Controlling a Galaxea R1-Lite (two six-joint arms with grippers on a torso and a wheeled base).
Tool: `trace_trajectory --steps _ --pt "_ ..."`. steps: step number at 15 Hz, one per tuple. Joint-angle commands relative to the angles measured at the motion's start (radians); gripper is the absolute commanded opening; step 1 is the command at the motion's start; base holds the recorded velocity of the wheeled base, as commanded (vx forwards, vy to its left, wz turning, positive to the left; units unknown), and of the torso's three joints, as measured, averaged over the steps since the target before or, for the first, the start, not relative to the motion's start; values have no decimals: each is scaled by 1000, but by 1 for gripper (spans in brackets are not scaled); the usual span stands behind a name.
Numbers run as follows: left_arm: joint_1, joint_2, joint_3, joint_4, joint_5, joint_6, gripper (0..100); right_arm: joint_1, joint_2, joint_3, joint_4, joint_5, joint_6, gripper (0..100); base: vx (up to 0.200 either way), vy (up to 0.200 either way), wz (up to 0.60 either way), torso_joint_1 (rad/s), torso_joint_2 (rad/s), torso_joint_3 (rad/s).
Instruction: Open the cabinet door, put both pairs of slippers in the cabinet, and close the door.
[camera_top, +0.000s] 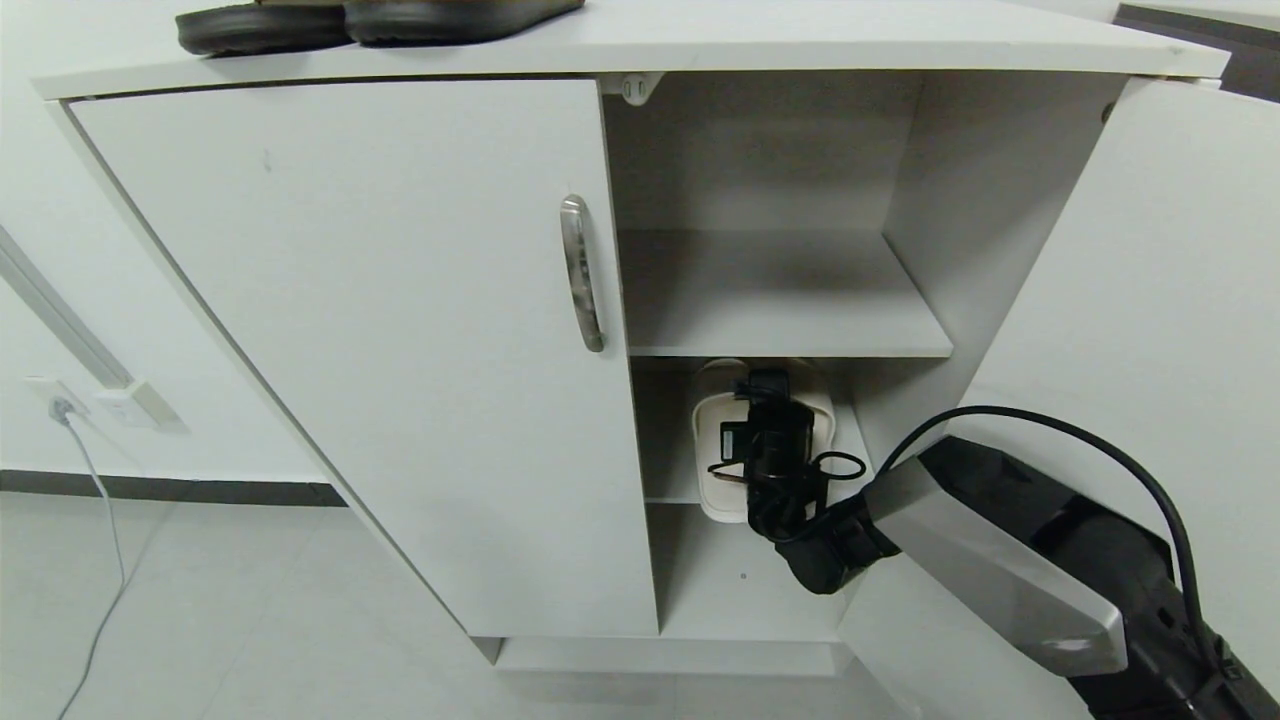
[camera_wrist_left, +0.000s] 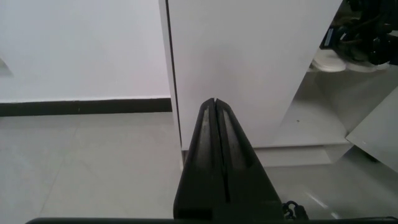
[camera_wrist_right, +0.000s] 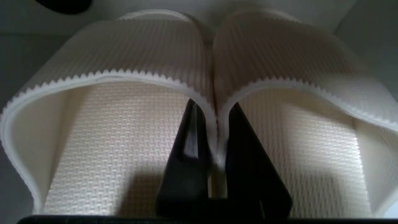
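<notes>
Inside, right fingers (camera_wrist_right: 189, 168) tight on white slippers (camera_wrist_right: 118, 137); left fingers (camera_wrist_left: 202, 149) together beside shut door (camera_top: 350, 330).

No word, label, brand, number or sign could be read anywhere, neither on the plain white wooden cabinet (camera_top: 330, 330), nor on the cream ribbed foam slippers (camera_wrist_right: 124, 155) inside it, nor on the dark rubber slippers (camera_top: 270, 25) at eleven o'clock on its top.

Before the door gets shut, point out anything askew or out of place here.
Nothing spilled or damaged. The white slippers, pinched together by the right gripper, seem to overhang the lower shelf's front edge, so the door might catch them.
</notes>
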Motion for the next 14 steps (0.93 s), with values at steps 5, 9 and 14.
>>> trace_trajectory --steps 5,9,14 --pt "0 0 0 0 0 0 0 -3 3 -7 40 0 0 0 0 0 0 0 0 0" --pt "0 2 0 0 0 0 0 -5 2 -6 42 -1 0 100 0 0 0 0 0 0" --pt "0 2 0 0 0 2 0 23 -99 183 -12 -1 -2 100 0 0 0 0 0 0"
